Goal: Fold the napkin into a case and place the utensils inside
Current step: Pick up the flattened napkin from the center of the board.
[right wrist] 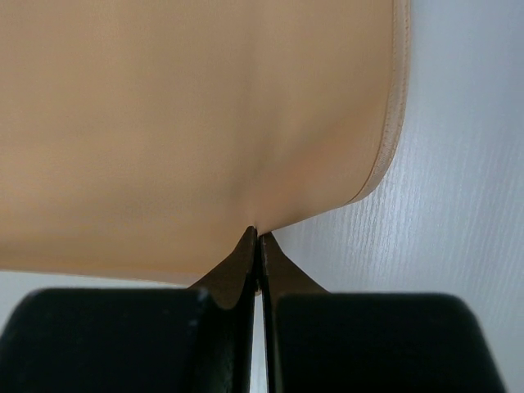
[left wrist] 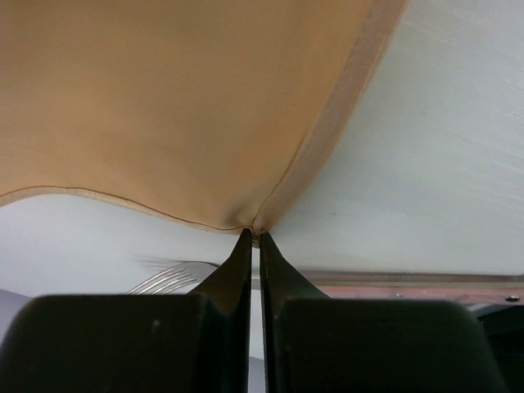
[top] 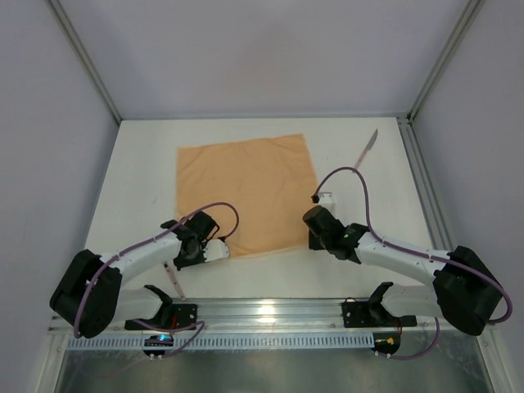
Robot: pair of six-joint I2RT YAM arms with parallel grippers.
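Arms both reach inward, wrists bent down at the near edge of the napkin (top: 246,192). Left gripper (left wrist: 254,236): jaws pressed together, pinching the napkin's near-left corner, cloth still down at the table (top: 135,188). Right gripper (right wrist: 259,232): likewise clamped on the hem by the near-right corner. Left wrist view shows fork (left wrist: 172,277) tines just nearer than that corner. Only overhead shows the knife (top: 368,147), beyond the napkin's far-right corner.
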